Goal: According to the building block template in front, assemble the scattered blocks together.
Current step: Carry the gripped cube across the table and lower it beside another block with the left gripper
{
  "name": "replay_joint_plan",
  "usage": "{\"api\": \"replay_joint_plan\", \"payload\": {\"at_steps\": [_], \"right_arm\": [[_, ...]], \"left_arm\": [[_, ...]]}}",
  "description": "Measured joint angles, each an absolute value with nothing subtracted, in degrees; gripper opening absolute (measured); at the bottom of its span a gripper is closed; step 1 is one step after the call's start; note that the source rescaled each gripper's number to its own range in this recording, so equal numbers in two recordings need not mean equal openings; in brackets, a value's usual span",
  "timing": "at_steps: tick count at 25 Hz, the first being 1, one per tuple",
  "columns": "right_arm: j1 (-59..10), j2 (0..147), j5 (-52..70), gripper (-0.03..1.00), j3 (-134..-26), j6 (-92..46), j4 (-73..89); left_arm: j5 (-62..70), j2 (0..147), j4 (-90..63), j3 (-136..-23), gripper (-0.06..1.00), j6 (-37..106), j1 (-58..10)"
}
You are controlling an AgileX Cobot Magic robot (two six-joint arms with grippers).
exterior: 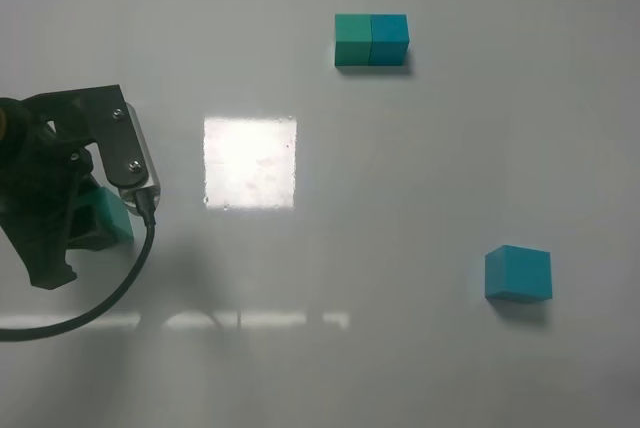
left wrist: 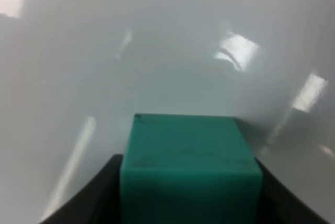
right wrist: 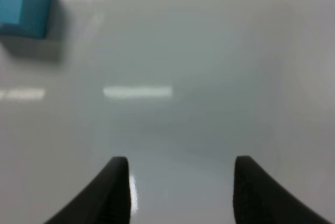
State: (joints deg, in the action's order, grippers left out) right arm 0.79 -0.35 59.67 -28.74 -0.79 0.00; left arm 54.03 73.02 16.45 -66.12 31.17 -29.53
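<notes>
The template [exterior: 371,40], a small teal-green cube joined to a small cyan-blue cube, sits at the far middle of the table. The scattered green cube [exterior: 108,220] is at the left, mostly hidden under my left gripper [exterior: 85,233]. In the left wrist view the green cube [left wrist: 188,150] fills the space between the two dark fingers [left wrist: 104,182], which press against both of its sides. The scattered blue cube [exterior: 518,273] lies alone at the right front; it also shows in the right wrist view [right wrist: 23,4]. My right gripper [right wrist: 180,192] is open and empty, well short of the blue cube.
The white table [exterior: 400,198] carries a bright square glare patch [exterior: 250,161] left of centre. A black cable [exterior: 110,298] loops from the left arm towards the front left edge. The right arm is outside the exterior view.
</notes>
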Motion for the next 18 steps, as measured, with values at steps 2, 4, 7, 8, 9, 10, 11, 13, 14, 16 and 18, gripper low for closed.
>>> {"api": "replay_joint_plan", "payload": {"at_steps": [2,4,7,8,9,10,11,13,14,16,18], "right_arm": [[0.79,-0.35,59.67,0.18,-28.74,-0.79,0.31],[0.79,-0.35,59.67,0.18,-28.74,-0.79,0.31],[0.79,-0.35,59.67,0.18,-28.74,-0.79,0.31],[0.79,-0.35,59.67,0.18,-28.74,-0.79,0.31],[0.79,-0.35,59.67,0.18,-28.74,-0.79,0.0],[0.79,-0.35,59.67,0.18,-28.74,-0.79,0.31],[0.79,-0.35,59.67,0.18,-28.74,-0.79,0.31],[0.79,-0.35,59.67,0.18,-28.74,-0.79,0.31],[0.79,-0.35,59.67,0.18,-28.74,-0.79,0.0],[0.79,-0.35,59.67,0.18,-28.74,-0.79,0.0],[0.79,-0.35,59.67,0.18,-28.74,-0.79,0.31]], "left_arm": [[55.11,73.02,16.33,-68.13,0.19,31.62,-30.62],[55.77,73.02,16.21,-71.38,0.19,32.98,-33.39],[56.81,73.86,16.15,-77.71,0.19,33.98,-38.03],[57.71,74.8,16.11,-80.4,0.19,34.16,-39.42],[58.86,76.14,16.27,-83.26,0.19,34.29,-40.4],[59.92,77.84,16.52,-86.17,0.19,34.4,-41.44],[61.16,79.47,16.98,-88.71,0.19,34.76,-42.46],[64.0,84.1,17.95,-94.89,0.19,36.01,-44.34],[65.27,86.61,18.12,-97.47,0.19,36.8,-45.34],[67.91,91.23,18.44,-103.35,0.19,38.13,-47.17],[69.1,95.43,19.79,-107.91,0.19,38.5,-49.32]]}}
